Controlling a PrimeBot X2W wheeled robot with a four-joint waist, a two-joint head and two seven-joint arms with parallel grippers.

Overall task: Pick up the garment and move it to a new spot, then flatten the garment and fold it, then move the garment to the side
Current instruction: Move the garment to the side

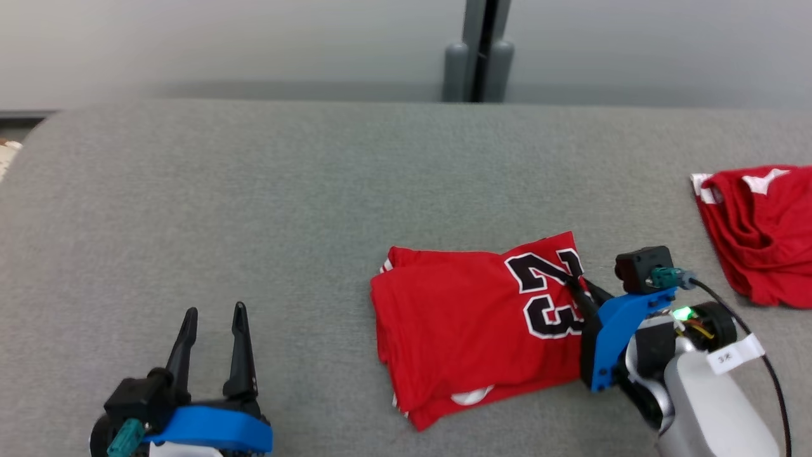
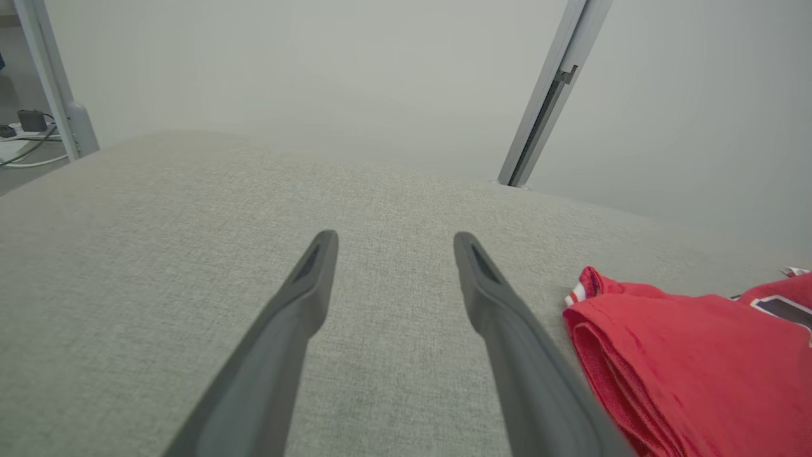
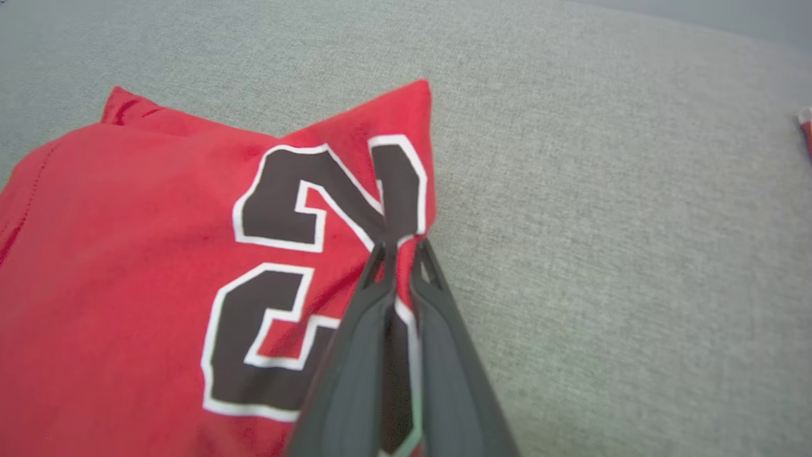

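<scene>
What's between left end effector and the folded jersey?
Bare grey fabric surface separates the left end effector from the folded red jersey, per head view.

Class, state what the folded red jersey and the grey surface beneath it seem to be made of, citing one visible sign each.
The folded red jersey: soft matte knit, possibly polyester; it lies in limp layers. The grey surface: matte woven textile covering, likely padded; fine weave grain, rounded far edge.

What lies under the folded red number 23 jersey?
The grey fabric surface shows around the folded jersey, and its own stacked layers show at the left edge. Whatever lies directly beneath is covered. The right claw is pinched on its right edge.
</scene>
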